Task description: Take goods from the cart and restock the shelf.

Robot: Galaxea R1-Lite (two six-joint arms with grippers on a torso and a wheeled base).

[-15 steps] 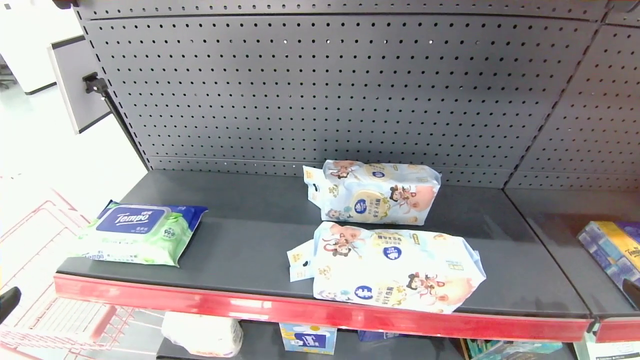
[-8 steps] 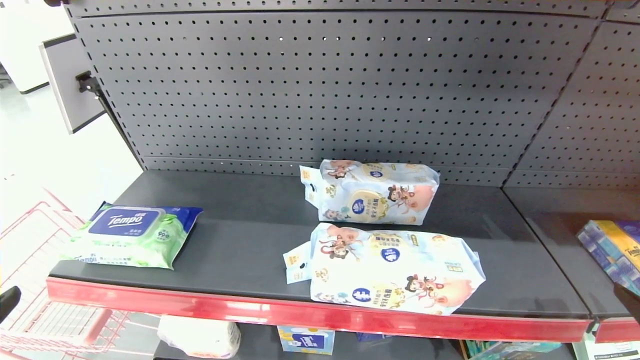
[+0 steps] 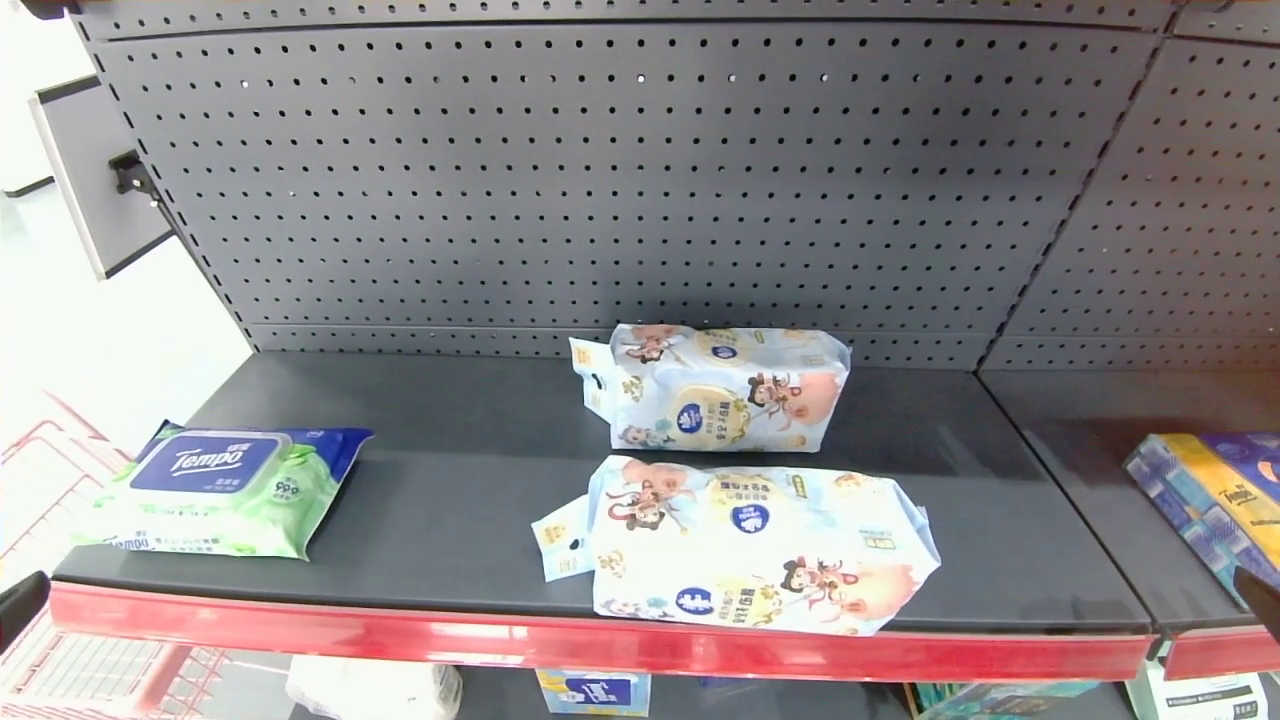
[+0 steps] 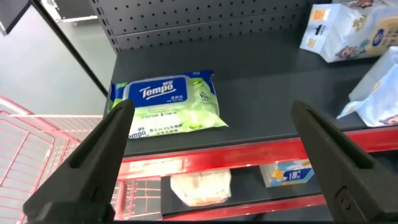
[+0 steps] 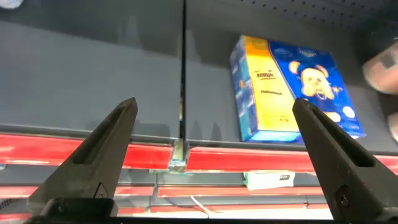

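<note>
A green wet-wipes pack (image 3: 200, 490) with a blue label lies flat at the left front of the dark shelf (image 3: 470, 480). Two pale cartoon-printed tissue packs sit mid-shelf, one at the back (image 3: 715, 388) and a larger one (image 3: 755, 545) at the front edge. The red wire cart (image 3: 50, 650) stands low on the left, beside the shelf. My left gripper (image 4: 211, 107) is open and empty, in front of the shelf edge and facing the wipes pack (image 4: 165, 102). My right gripper (image 5: 214, 104) is open and empty, in front of the neighbouring shelf bay.
A blue and yellow tissue box (image 5: 289, 87) lies on the right bay (image 3: 1210, 500). A perforated back panel (image 3: 600, 180) closes the shelf. A red price rail (image 3: 600, 640) runs along its front. Below it are more goods (image 4: 199, 186). A vertical divider (image 5: 183, 74) separates the bays.
The whole head picture has shifted left, so the camera has moved. The packs on the shelf keep their places relative to each other.
</note>
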